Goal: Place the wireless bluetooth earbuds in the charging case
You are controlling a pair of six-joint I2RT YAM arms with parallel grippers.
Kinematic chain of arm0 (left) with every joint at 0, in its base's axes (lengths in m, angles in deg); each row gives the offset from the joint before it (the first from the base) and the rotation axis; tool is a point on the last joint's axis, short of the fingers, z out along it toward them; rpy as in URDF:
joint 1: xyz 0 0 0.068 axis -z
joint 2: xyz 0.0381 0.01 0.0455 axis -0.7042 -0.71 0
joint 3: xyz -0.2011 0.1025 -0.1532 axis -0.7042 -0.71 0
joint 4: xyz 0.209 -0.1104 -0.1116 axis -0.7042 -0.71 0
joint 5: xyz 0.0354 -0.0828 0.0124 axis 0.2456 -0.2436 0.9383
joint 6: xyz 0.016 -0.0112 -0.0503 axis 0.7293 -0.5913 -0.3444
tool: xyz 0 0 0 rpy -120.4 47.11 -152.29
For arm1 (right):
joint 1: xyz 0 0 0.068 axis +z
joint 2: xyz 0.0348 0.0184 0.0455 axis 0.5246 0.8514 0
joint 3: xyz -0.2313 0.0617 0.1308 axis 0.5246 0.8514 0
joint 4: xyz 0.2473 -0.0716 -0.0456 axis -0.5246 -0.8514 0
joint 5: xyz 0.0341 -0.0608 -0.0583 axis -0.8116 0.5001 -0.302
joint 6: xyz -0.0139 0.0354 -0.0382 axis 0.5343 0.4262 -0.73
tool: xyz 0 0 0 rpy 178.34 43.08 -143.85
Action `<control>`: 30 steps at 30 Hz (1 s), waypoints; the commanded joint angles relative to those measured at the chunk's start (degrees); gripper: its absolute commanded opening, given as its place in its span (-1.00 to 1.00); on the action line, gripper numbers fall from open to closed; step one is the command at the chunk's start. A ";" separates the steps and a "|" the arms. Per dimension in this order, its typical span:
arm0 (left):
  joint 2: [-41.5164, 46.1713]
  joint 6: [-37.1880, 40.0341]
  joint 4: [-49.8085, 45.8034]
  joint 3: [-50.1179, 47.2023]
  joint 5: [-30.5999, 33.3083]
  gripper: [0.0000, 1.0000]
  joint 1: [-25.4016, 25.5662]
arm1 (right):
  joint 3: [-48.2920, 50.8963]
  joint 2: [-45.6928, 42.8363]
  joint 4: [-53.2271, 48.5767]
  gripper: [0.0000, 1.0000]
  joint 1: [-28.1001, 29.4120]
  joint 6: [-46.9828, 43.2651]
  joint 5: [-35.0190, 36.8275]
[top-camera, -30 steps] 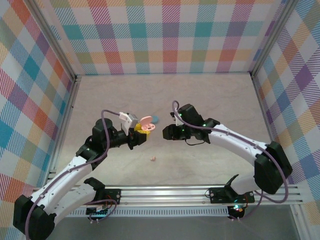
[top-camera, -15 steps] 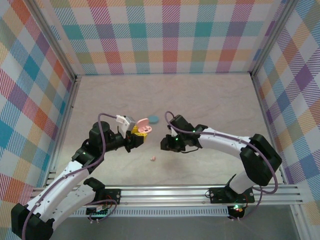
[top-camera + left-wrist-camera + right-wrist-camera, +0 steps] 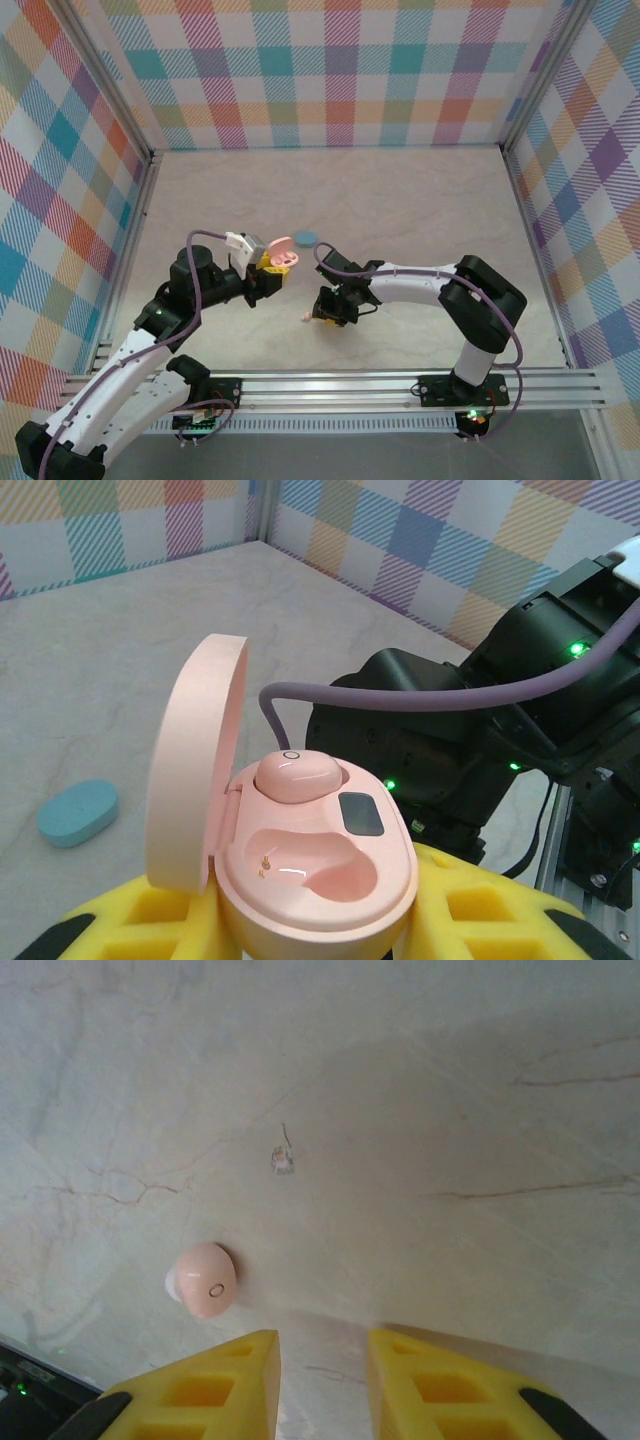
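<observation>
**Asker:** While both arms hang over the table (image 3: 420,200), what has each claw got?

**Me:** My left claw (image 3: 310,925) is clamped on the open pink case (image 3: 320,875), with the lid tipped up. One pink earbud (image 3: 297,776) sits in its far well, and the near well is bare.

**Asker:** And the other?

**Me:** My right claw (image 3: 322,1380) hovers low, right of the pink case and nearer the bases. Its jaws are a narrow gap apart and grip nothing. The loose pink earbud (image 3: 205,1280) lies just outside one finger. A blue case (image 3: 77,812) lies beyond the pink case.
</observation>
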 commanded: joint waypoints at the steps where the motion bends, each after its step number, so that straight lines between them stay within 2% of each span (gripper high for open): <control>1: 1.25 1.38 -1.04 1.49 1.00 -0.95 0.23 | -1.37 0.22 2.80 -0.43 0.59 3.86 0.58; 30: 2.56 2.35 -3.37 2.71 0.61 -0.95 0.23 | -9.57 8.93 -2.06 -0.41 1.95 0.65 -1.63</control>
